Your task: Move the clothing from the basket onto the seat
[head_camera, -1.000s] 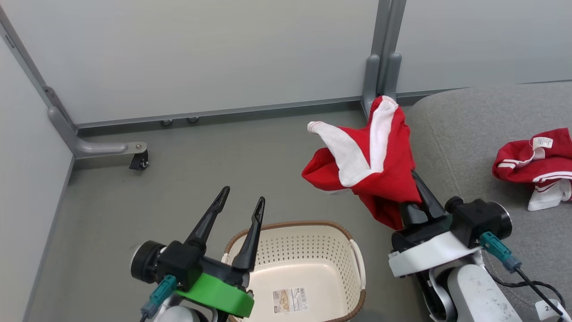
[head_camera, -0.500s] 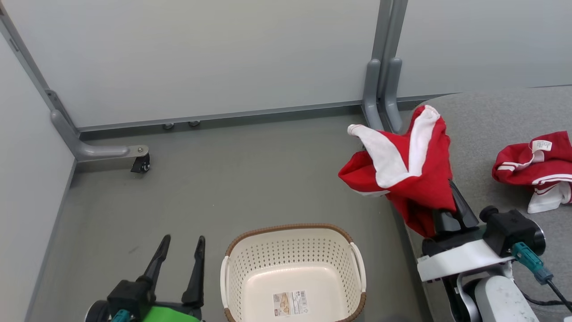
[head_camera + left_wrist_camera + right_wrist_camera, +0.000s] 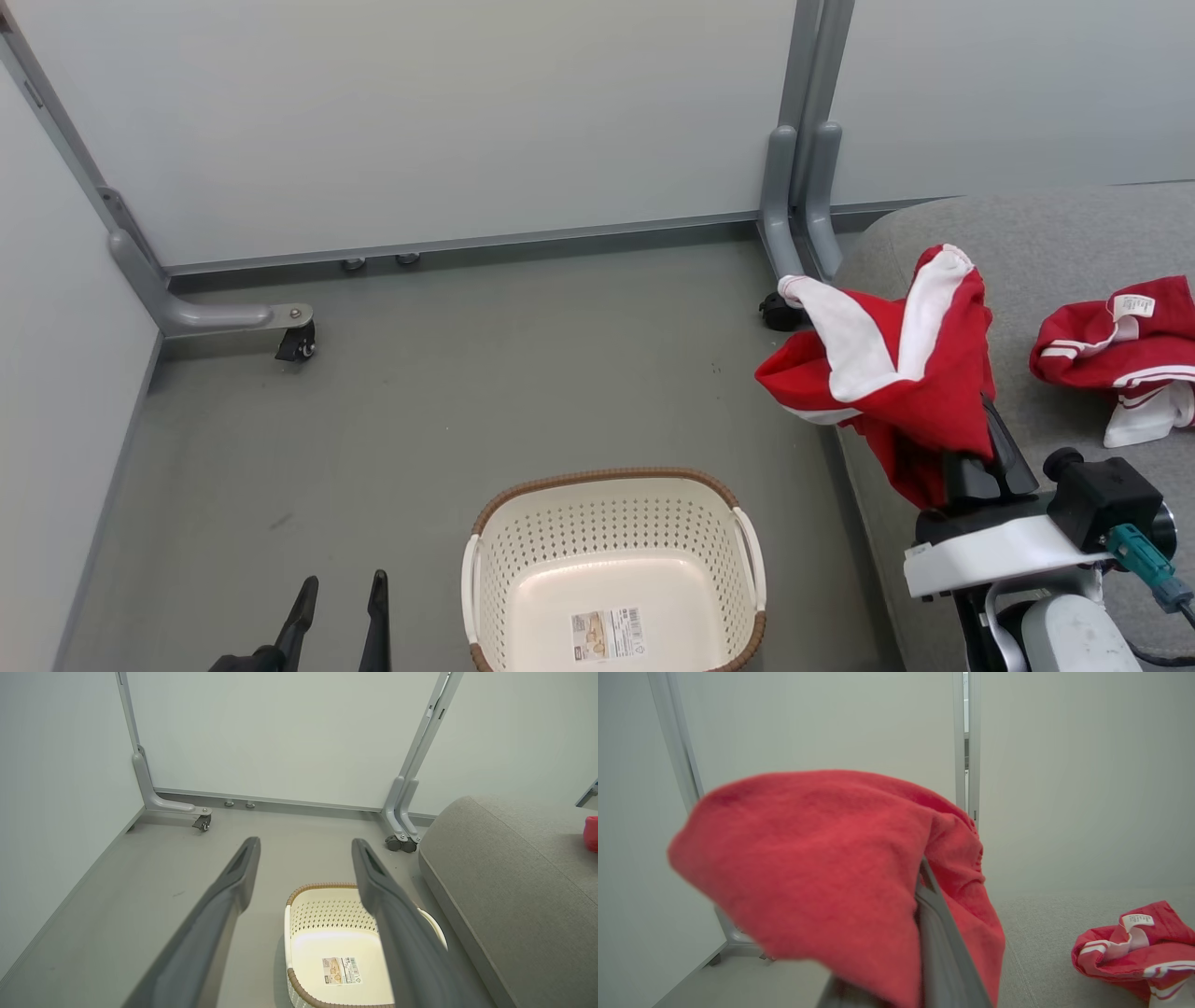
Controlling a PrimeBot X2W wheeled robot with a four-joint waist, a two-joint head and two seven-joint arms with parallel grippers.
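Clamps garment in right claw at seat edge, left claw spread empty; released here, could slide to floor.

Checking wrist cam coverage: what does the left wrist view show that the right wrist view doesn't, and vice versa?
Left wrist, not right wrist: the basket with a sticker on its floor, framed by the open left pincer. There is also a red sliver at the right edge; I cannot tell which garment it is.
Right wrist, not left wrist: the held garment draped over the shut right pincer, and the second garment with its white label, lying on the seat.
Both: the grey seat and the pale wall panels.
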